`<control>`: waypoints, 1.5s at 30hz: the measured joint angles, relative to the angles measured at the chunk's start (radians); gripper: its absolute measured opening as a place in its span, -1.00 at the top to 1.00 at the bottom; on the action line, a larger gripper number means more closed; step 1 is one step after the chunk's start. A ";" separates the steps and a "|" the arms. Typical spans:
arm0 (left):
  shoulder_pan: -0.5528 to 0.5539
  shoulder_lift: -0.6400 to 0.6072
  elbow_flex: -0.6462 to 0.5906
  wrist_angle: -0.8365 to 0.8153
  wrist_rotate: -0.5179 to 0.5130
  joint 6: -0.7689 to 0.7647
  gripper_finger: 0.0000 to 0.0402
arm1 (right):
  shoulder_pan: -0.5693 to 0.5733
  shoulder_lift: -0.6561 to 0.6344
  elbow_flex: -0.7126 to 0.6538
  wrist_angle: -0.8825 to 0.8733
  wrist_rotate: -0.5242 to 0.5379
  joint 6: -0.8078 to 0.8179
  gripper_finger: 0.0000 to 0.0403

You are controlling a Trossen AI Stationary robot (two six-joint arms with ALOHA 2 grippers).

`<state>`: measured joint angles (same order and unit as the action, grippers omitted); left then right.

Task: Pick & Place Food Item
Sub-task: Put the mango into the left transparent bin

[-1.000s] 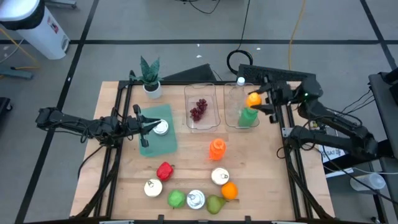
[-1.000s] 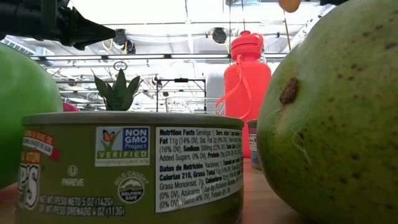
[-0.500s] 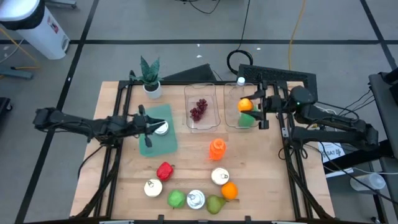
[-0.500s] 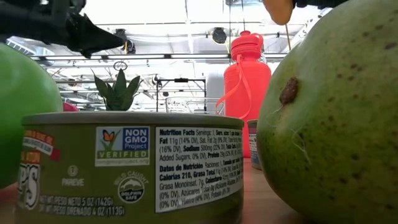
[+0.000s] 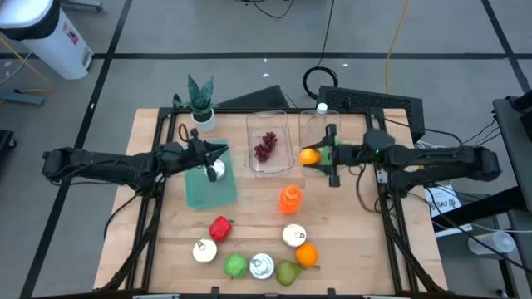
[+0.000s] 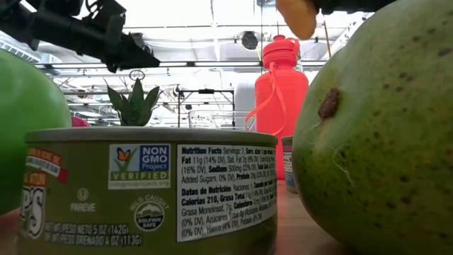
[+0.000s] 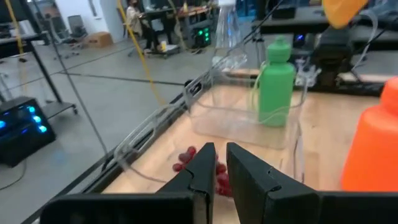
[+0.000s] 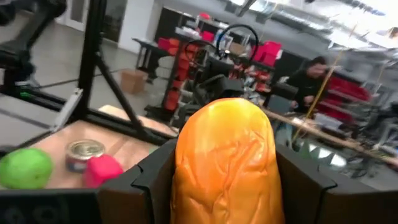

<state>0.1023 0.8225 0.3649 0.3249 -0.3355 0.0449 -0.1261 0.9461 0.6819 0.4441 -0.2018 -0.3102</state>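
Orange (image 5: 308,156) sits pinched between the fingers of the right gripper (image 5: 314,157), held in the air just right of the clear tray (image 5: 270,164) that holds the grapes (image 5: 265,147), and over the left part of a second clear tray with a green bottle (image 7: 275,81). In the right wrist view the orange (image 8: 225,163) fills the gap between the two dark fingers. The left gripper (image 5: 216,155) hangs left of the grape tray, above the green mat (image 5: 208,187), its fingers (image 7: 200,171) pressed together on nothing.

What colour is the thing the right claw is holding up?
Orange: the right gripper holds an orange fruit, seen best in the right wrist view.
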 joint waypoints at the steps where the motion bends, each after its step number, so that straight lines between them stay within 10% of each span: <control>1: 0.004 -0.007 0.000 0.001 0.015 -0.002 0.75 | 0.028 0.021 0.000 0.023 0.049 -0.017 0.00; 7: 0.005 -0.014 0.000 0.000 0.069 -0.001 0.75 | 0.095 0.175 0.001 0.176 0.254 -0.074 0.00; 15: 0.005 -0.013 0.000 -0.021 0.083 -0.015 0.75 | 0.073 0.298 0.084 0.194 0.248 -0.070 0.00; 21: 0.005 0.059 0.000 0.143 0.122 0.090 0.68 | 0.028 0.306 0.165 0.166 0.057 -0.008 0.00; 25: 0.005 0.154 0.027 0.362 0.239 0.171 0.39 | -0.015 0.306 0.197 0.215 -0.096 0.084 0.00; 35: 0.022 0.445 0.341 0.323 0.284 0.218 -0.90 | -0.043 0.306 0.201 0.292 -0.144 0.097 0.00; 45: 0.023 0.651 0.571 0.317 0.412 0.213 -0.93 | -0.043 0.306 0.201 0.285 -0.144 0.023 0.00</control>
<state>0.1249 1.4734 0.9361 0.6416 0.0764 0.2582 -0.1688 1.2526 0.8825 0.7288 -0.3460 -0.2873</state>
